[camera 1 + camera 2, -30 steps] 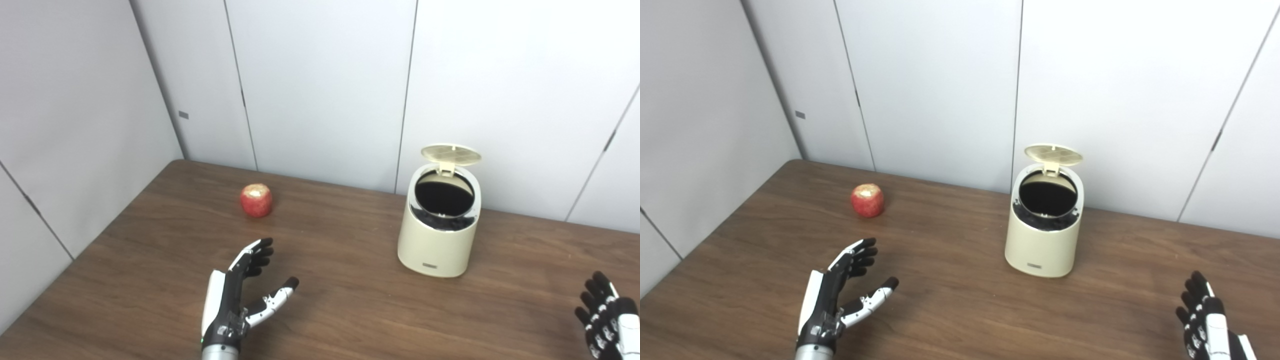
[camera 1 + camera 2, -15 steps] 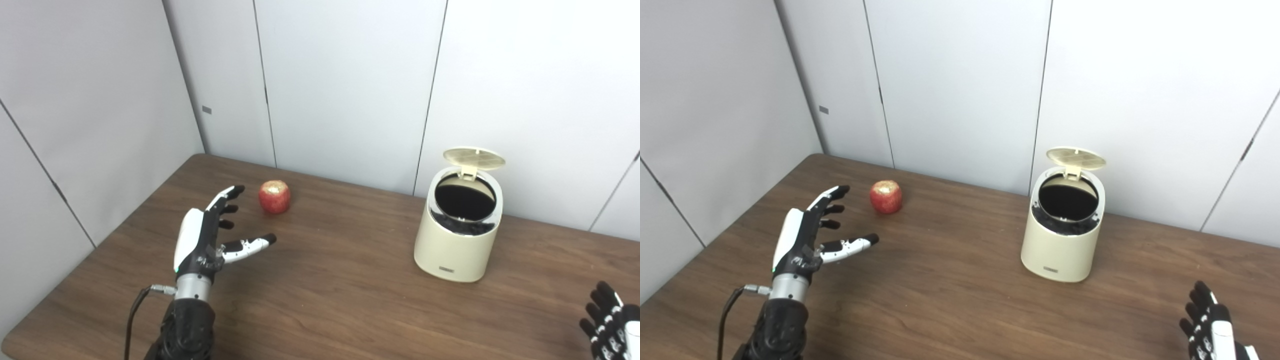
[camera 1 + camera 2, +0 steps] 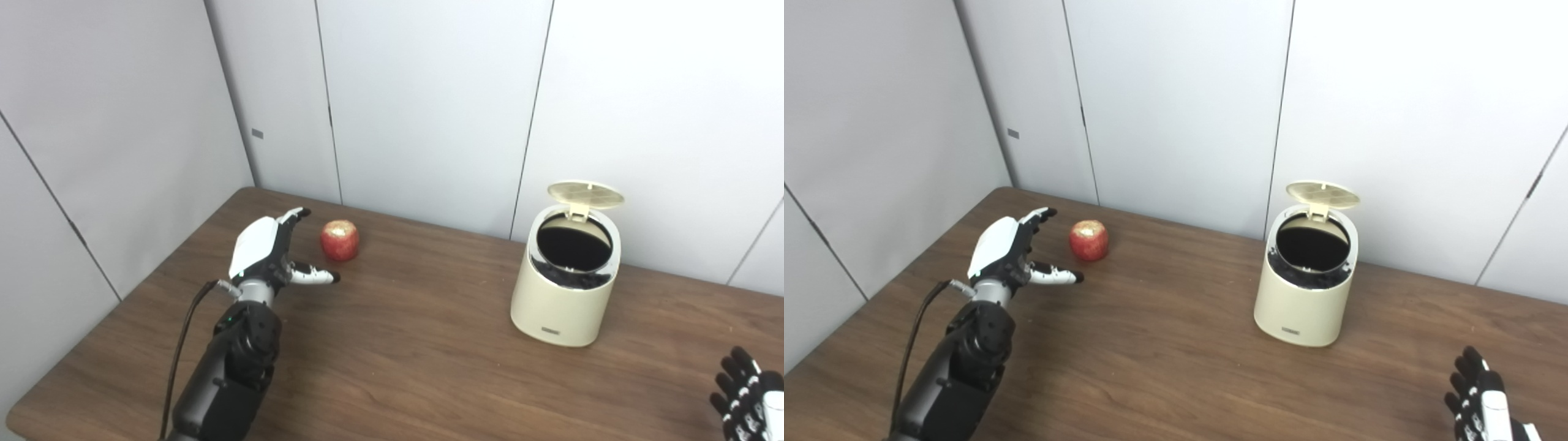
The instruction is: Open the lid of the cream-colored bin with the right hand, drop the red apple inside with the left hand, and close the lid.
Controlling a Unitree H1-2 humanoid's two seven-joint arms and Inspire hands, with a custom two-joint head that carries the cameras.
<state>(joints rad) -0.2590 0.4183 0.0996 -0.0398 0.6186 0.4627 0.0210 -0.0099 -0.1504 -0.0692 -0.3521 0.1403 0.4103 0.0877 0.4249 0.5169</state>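
A: Item 1, apple (image 3: 339,240)?
B: Red, 1 pc, pale patch on top. Sits on worktop (image 3: 416,361), far-left area, nr the back wall panels (image 3: 422,104). Nothing holds it.

A: Item 2, bin (image 3: 566,294)?
B: Cream-coloured, round, upright on worktop, right of centre, well apart from apple. Small dark label low on front. Lid (image 3: 585,194) is up, hinged at the back edge, ribbed underside showing. Opening exposed, dark inside w/ shiny rim; contents can't be made out.

A: Left hand (image 3: 269,251)?
B: Just beside apple, on its left, not touching as far as both views show. White back faces up. Fingers (image 3: 293,215) spread apart and pointing toward the wall past the apple's left side; thumb (image 3: 313,277) sticks out to the right, in front of the apple. Holds nothing. Black forearm (image 3: 229,373) runs up from bottom edge, thin cable (image 3: 184,343) looping along its left side.

A: Right hand (image 3: 1479,398)?
B: Bottom-right corner, only partly in frame, well apart from bin. Black fingers w/ white segments point upward, separated, nothing in them. It hovers above worktop.

A: Surroundings?
B: Brown wood-grain worktop; plain grey-white panels behind and on left.
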